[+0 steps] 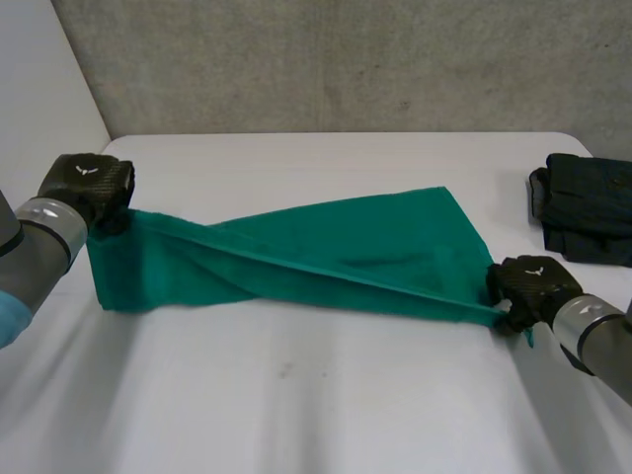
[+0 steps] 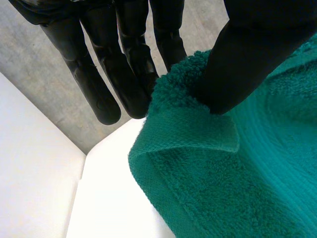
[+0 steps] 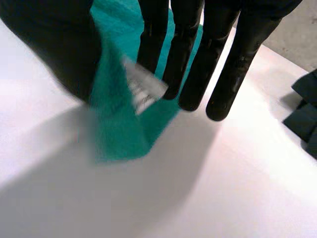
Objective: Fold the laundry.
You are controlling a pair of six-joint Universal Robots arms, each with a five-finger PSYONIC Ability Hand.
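Towel: we see a green terry towel (image 1: 336, 252) with looped pile, pulled into a long twisted band across the white table (image 1: 296, 405). A white label (image 3: 143, 90) sits at one corner.
Left hand: our left hand (image 1: 87, 183) is at the left end, its thumb pinching the fluffy hem against straight fingers.
Right hand: our right hand (image 1: 528, 286) sits low, its thumb and straight fingers clamping the labelled corner.
Beyond: dark folded clothes (image 1: 585, 207) lie near the right edge.

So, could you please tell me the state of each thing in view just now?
green towel: stretched between both hands, creased along its length, not yet folded.
left robot hand: shut, pinching one towel corner.
right robot hand: shut, pinching the opposite corner by its white label.
dark garment: folded, lying on the table, untouched.
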